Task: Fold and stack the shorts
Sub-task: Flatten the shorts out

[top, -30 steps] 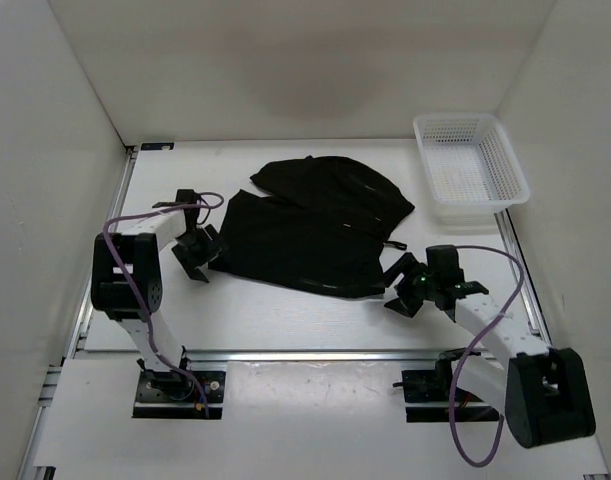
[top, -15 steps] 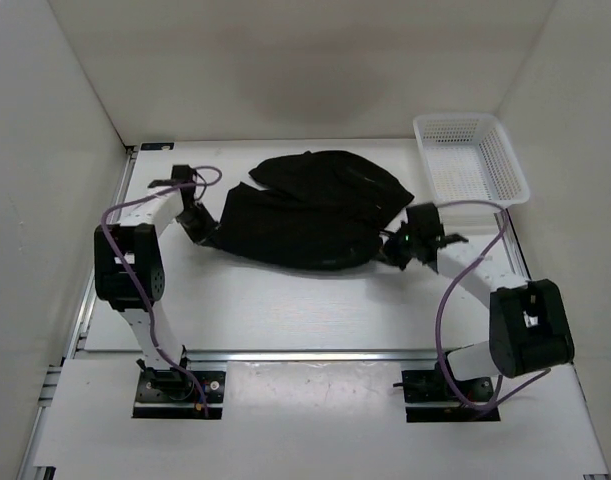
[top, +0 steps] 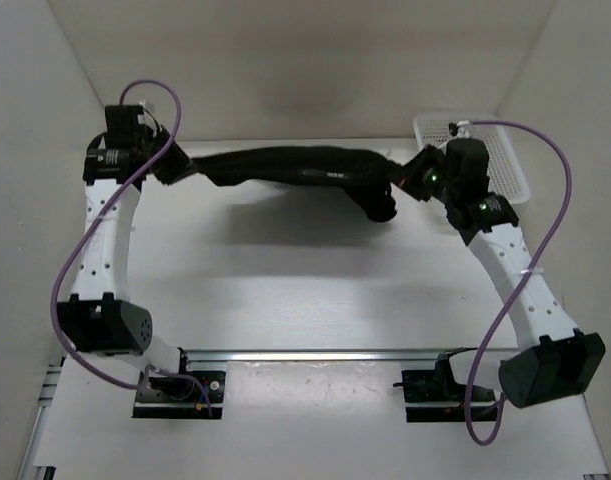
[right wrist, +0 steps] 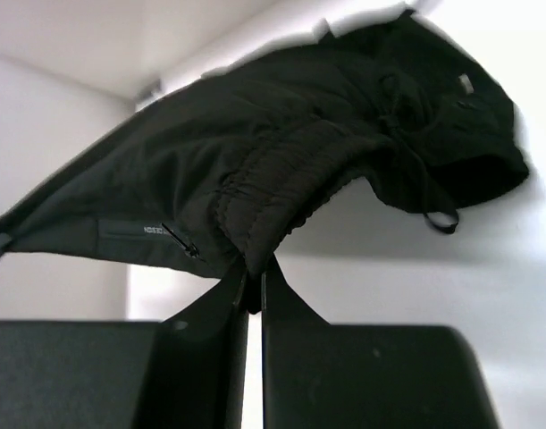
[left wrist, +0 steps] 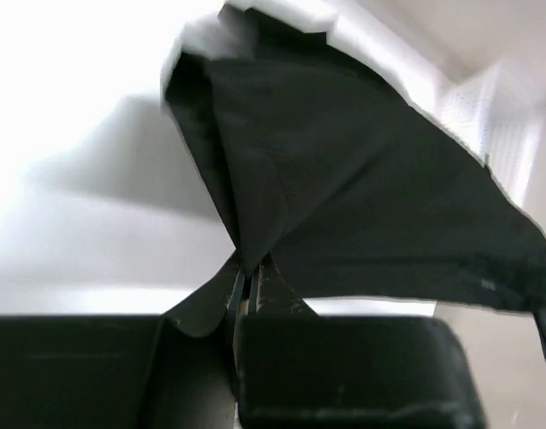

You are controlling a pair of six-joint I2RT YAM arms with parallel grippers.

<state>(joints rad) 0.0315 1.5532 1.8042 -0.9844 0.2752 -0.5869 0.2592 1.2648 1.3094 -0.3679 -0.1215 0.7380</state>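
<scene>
both arms reach toward the far side of the table [top: 285, 300], and you have the shorts [top: 285, 163] strung between them as a dark band, clear of the surface; its shadow lies on the table below. left gripper [top: 173, 168] is clamped on the left end of the fabric; in the left wrist view its fingers are pinched together on a fold of thin cloth. right gripper [top: 403, 180] is clamped on the right end; the right wrist view shows its fingers closed on the gathered waistband, with a drawstring loop [right wrist: 441, 220] dangling beyond. a bunch of cloth sags just beside the right gripper. note the white mesh basket [top: 512, 172] at far right, just behind the right wrist.
</scene>
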